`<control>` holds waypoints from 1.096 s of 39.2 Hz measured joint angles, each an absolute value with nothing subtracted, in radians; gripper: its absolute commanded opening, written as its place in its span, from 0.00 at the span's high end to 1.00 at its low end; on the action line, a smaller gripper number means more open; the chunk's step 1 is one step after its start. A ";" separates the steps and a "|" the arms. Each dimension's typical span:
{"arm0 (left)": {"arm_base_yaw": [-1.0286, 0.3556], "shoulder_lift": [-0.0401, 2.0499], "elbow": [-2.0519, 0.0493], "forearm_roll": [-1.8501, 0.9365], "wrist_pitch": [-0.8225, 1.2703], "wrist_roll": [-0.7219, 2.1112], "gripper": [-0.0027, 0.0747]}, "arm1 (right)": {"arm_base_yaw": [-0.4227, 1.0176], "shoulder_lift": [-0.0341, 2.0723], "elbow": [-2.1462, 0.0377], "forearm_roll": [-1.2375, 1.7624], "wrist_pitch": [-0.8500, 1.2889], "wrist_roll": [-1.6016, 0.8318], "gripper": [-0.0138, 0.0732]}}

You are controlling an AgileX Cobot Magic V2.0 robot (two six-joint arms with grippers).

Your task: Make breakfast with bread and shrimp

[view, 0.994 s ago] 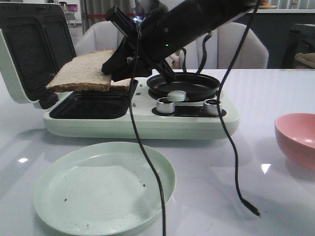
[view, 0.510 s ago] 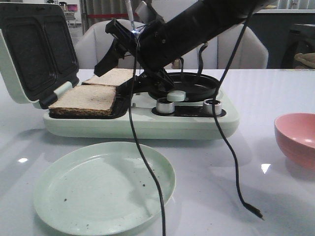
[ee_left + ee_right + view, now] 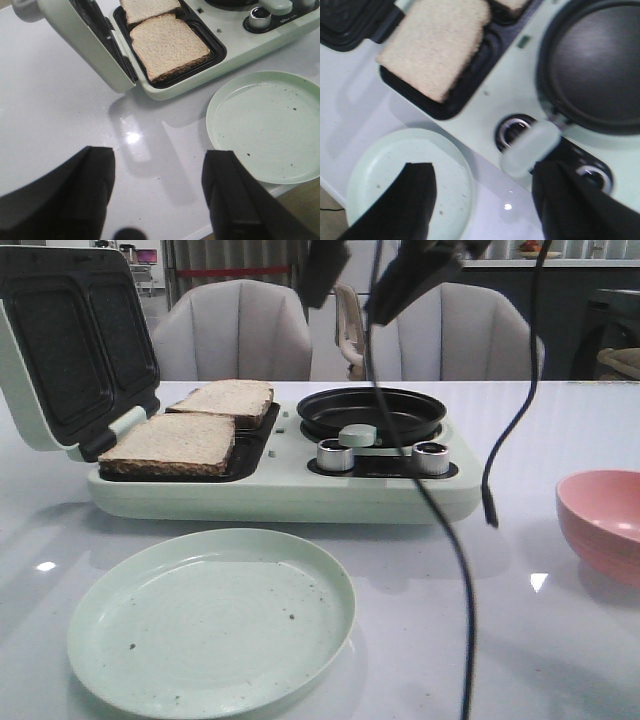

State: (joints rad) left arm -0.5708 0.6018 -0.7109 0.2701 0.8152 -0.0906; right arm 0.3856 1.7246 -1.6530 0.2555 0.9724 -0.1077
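A pale green breakfast maker [image 3: 290, 490] sits on the white table [image 3: 560, 640], its hinged lid [image 3: 60, 350] standing open at the left. 2 slices of bread lie flat in its dark sandwich tray, side by side: the near slice [image 3: 170, 443] fills the front compartment and the far slice [image 3: 225, 400] the one behind it, their edges just beside each other. To the right of the tray, on the same appliance, is a round black frying pan [image 3: 372, 412] with a pale green handle [image 3: 358, 434], and in front of it 2 silver knobs [image 3: 336, 454]. No shrimp can be seen in any view.

A pale green plate [image 3: 212, 620] lies near the front edge of the table, just in front of the breakfast maker and apart from it, with only a few dark crumbs on it. A pink bowl [image 3: 602, 525] stands at the right edge of the table, well apart from the appliance.

The right gripper [image 3: 482, 200] hangs above the knobs and the pan's handle, its 2 black fingers [image 3: 415, 200] spread wide and holding nothing. The left gripper [image 3: 157, 195] hovers over bare table to the left of the plate, its fingers [image 3: 80, 190] likewise wide apart and empty. Black cables [image 3: 450, 550] dangle from above across the front view.
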 measured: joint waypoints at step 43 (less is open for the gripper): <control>-0.561 0.780 -0.861 0.210 1.009 -0.091 0.50 | 0.387 0.838 -0.811 0.051 0.945 0.017 0.24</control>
State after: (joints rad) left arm -0.5607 0.7804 -0.8606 0.2103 1.0095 -0.0906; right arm 0.3871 0.8385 -0.8111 0.0506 0.9446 0.0171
